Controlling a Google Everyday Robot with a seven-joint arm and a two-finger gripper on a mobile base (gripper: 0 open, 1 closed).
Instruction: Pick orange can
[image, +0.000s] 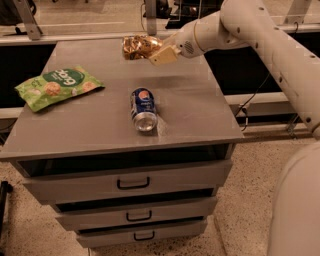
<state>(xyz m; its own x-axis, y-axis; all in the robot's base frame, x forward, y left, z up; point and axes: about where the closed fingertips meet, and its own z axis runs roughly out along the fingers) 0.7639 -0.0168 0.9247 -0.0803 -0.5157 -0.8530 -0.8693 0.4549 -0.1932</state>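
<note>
The orange can, shiny golden-brown and crinkled, is at the far edge of the grey cabinet top. My gripper reaches in from the right and is shut on the can's right end. One beige finger shows under it. The can hangs above the top. The white arm stretches from the upper right.
A blue soda can lies on its side in the middle of the top. A flat green snack bag lies at the left. Drawers face me below. A rail runs behind the cabinet.
</note>
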